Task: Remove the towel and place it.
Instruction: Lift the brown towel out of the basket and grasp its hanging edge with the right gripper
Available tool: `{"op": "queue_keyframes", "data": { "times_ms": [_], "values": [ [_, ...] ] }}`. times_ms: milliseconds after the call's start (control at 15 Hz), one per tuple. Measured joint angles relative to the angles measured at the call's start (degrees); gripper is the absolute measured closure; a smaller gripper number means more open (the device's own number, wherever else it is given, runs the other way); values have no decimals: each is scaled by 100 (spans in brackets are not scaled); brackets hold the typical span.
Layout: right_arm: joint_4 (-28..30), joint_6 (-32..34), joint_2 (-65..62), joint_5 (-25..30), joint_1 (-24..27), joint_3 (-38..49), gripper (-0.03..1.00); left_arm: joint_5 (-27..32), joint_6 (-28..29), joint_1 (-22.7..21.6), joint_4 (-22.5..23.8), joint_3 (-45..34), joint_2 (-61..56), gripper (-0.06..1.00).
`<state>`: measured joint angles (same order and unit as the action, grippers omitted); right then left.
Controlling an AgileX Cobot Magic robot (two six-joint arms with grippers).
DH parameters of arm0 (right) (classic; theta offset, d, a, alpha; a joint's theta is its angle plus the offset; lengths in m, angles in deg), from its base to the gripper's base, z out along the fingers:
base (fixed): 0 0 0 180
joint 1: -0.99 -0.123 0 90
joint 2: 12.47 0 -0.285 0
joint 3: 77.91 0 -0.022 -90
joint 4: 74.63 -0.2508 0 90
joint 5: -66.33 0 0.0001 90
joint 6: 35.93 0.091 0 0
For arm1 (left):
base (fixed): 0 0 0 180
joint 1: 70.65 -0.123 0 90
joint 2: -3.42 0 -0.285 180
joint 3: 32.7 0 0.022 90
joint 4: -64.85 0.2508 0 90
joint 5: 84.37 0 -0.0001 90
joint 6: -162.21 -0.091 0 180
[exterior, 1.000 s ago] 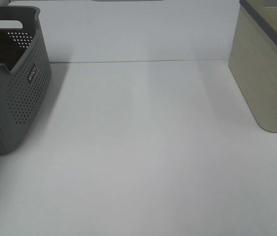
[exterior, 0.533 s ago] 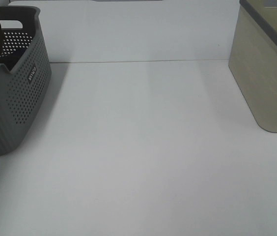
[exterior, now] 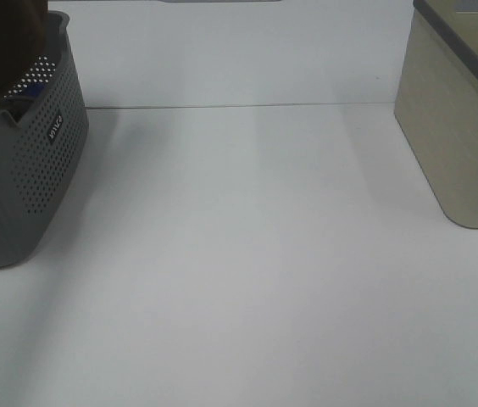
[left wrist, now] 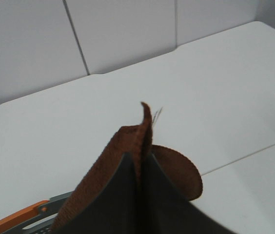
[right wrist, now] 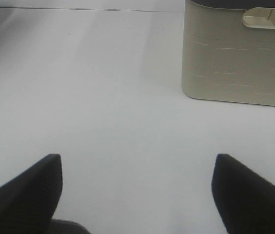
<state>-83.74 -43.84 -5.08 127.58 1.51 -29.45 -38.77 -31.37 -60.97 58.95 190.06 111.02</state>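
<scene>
Because the left gripper is clamped on the towel, the cloth hangs from it over the grey basket; the open table lies toward the right arm. The right gripper stands apart, empty.

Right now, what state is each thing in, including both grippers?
left gripper, shut on the towel.
towel, hanging from that grip, lower part in the gray basket.
right gripper, open, holding nothing.
gray basket, upright on the table.
beige bin, upright, contents hidden.
</scene>
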Motion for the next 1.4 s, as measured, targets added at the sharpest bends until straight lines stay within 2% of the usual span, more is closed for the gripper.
{"op": "queue_keyframes", "data": {
  "times_ms": [200,400,533,600,733,800,867,933,1067,1200,1400],
  "values": [
    [0,0,0,0,0,0,18,567,-481,218,-814,0,-63,94],
    [-34,17,201,0,0,0,18,1071,-854,223,-1851,0,-63,94],
    [-424,63,693,-57,0,0,21,1209,-1089,258,-2498,0,-63,94],
    [-573,46,871,-115,0,-6,21,1215,-1106,281,-2636,0,-63,94],
    [-1306,-264,1639,-487,0,-46,23,1220,-1169,470,-2876,0,-63,94],
    [-2303,-1261,2550,-900,0,-63,24,1209,-1243,773,-2922,0,-46,94],
    [-2859,-1982,3054,-1043,0,-63,24,1146,-1249,963,-2939,0,-6,94],
    [-3094,-2286,3260,-1083,0,-63,24,1117,-1255,1060,-2939,0,29,94],
    [-4303,-3787,4211,-1192,0,-63,24,934,-1266,1415,-2939,0,223,94],
    [-5168,-5111,5053,-1283,0,-258,24,739,-1278,1742,-2939,0,418,94],
    [-6079,-6388,6039,-1392,0,-888,24,510,-1283,2091,-2939,0,619,94]
  ]
}}
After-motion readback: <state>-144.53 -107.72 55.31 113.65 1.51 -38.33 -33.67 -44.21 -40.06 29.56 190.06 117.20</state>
